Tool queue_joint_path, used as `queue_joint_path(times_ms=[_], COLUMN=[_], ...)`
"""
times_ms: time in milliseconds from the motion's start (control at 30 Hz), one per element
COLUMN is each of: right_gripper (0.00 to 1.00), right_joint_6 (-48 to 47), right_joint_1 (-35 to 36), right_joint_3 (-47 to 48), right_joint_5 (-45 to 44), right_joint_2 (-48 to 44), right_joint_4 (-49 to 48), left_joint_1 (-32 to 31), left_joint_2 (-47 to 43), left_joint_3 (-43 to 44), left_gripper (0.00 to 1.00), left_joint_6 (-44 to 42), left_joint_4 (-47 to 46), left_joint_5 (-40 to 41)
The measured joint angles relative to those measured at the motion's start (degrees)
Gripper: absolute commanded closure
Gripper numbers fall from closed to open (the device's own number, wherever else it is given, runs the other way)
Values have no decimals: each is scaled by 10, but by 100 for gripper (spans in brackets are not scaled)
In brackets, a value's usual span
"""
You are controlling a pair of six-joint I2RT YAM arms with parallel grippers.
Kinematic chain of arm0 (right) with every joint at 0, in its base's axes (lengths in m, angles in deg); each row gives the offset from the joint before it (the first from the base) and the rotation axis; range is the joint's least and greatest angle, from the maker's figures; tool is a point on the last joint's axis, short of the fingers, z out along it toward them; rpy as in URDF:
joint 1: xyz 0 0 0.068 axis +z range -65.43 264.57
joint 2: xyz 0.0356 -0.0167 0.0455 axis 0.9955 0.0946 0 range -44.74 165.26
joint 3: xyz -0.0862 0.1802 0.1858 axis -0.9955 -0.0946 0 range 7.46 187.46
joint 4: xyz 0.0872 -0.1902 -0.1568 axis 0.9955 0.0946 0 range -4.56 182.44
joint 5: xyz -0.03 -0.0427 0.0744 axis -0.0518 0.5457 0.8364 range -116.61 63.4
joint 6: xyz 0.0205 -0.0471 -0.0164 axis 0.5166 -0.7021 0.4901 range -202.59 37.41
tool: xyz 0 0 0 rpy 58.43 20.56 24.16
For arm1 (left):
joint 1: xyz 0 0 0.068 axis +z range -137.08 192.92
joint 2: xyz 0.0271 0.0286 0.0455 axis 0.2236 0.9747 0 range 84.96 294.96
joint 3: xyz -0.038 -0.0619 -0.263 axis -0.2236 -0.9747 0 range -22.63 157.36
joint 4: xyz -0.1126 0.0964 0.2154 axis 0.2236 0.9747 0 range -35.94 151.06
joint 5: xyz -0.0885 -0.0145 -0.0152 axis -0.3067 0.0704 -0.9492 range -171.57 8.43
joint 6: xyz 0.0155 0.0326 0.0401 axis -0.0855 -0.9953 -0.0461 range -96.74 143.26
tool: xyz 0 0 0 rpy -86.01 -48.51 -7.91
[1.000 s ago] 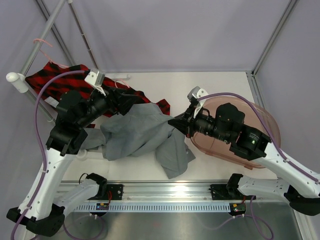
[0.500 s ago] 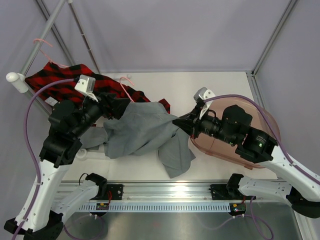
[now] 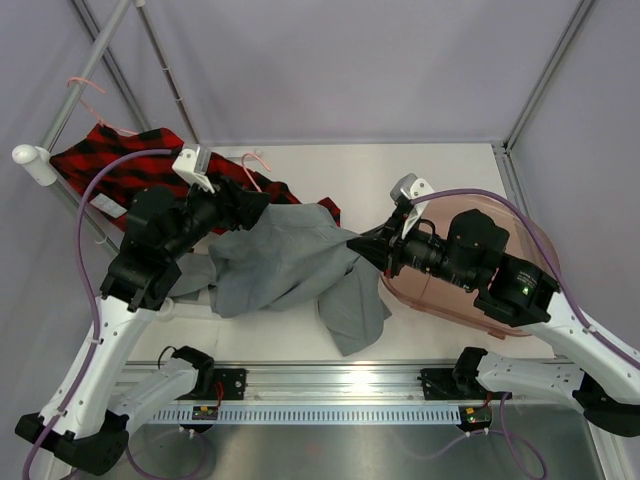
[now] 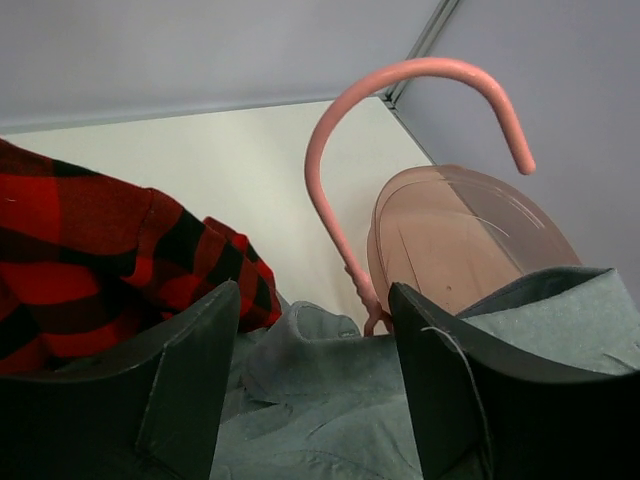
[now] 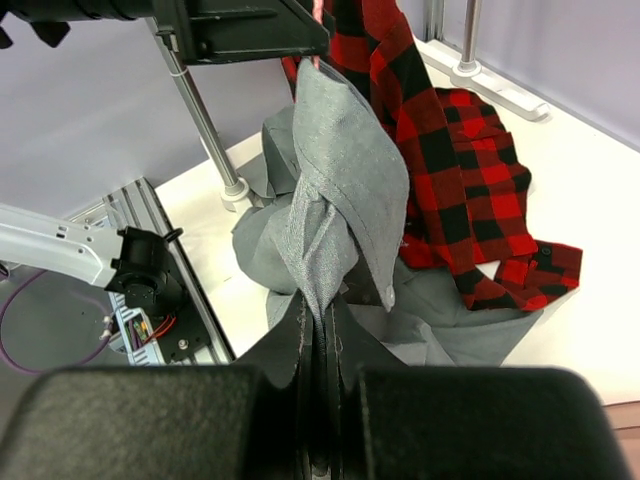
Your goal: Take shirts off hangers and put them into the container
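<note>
The grey shirt [image 3: 285, 262] hangs stretched above the table, its right edge pinched in my shut right gripper [image 3: 353, 243]. In the right wrist view a twisted fold of the grey shirt [image 5: 340, 170] runs up from the right gripper [image 5: 322, 335]. My left gripper [image 4: 315, 345] stands open over the grey collar [image 4: 320, 375], one finger [image 4: 190, 370] on each side. A pink hanger's hook [image 4: 335, 140] rises from that collar, also seen from above as the hanger [image 3: 252, 160]. The plaid shirt [image 3: 120, 165] drapes from the rail. The container [image 3: 525, 250] sits at the right.
Grey rail poles [image 3: 95, 60] slant along the back left, with another pink hanger [image 3: 85, 90] hooked on them. A pole base [image 5: 232, 190] stands beside the shirts. The aluminium rail [image 3: 330, 395] carrying the arm bases runs along the near edge.
My left wrist swung left and came back right over the grey collar, jaws narrowing a little. The right gripper drew the grey shirt slightly right. The pink hook now shows.
</note>
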Motion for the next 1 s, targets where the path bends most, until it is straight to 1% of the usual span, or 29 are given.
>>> queue_joint_path(times_ms=[100, 133, 167, 200, 267, 333, 400, 500, 533, 567, 600, 633, 667, 700, 833, 933, 1000], right_gripper=[100, 100, 100, 100, 100, 100, 100, 100, 62, 26, 12, 9, 2, 0, 1, 1, 2], right_joint_6=[0, 0, 0, 0, 0, -1, -2, -2, -2, -1, 1, -4, -4, -4, -3, -2, 0], right_joint_1=[0, 0, 0, 0, 0, 0, 0, 0, 0, 0, 0, 0, 0, 0, 0, 0, 0], right_joint_3=[1, 1, 1, 1, 1, 1, 1, 1, 1, 2, 4, 6, 8, 8, -26, -53, -61], right_joint_5=[0, 0, 0, 0, 0, 0, 0, 0, 0, 0, -5, -9, -20, -28, -45, -46, -44], right_joint_2=[0, 1, 1, 2, 3, 3, 2, 0, -1, -2, -2, -2, -3, -8, -70, -115, -124], right_joint_4=[10, 12, 13, 13, 15, 16, 18, 18, 18, 21, 25, 28, 32, 37, 44, 48, 42], left_joint_1=[-2, -2, -3, -4, -7, -7, -7, -6, -6, -6, -6, -6, -6, -6, -6, -6, -6], left_joint_2=[9, 11, 12, 14, 16, 18, 20, 21, 21, 21, 21, 21, 22, 25, 45, 58, 58], left_joint_3=[-3, -3, -3, -3, -2, -2, 1, 2, 2, 2, 2, 3, 5, 12, 58, 94, 105], left_gripper=[55, 66, 74, 80, 81, 86, 99, 100, 100, 100, 100, 100, 100, 100, 100, 100, 100], left_joint_6=[8, 10, 16, 21, 24, 31, 38, 44, 47, 49, 49, 46, 44, 41, 21, 16, 14], left_joint_4=[-7, -11, -16, -21, -28, -32, -33, -33, -34, -34, -33, -29, -24, -15, 18, 25, 28], left_joint_5=[-8, -11, -13, -21, -30, -34, -36, -40, -42, -42, -42, -41, -40, -39, -35, -36, -37])
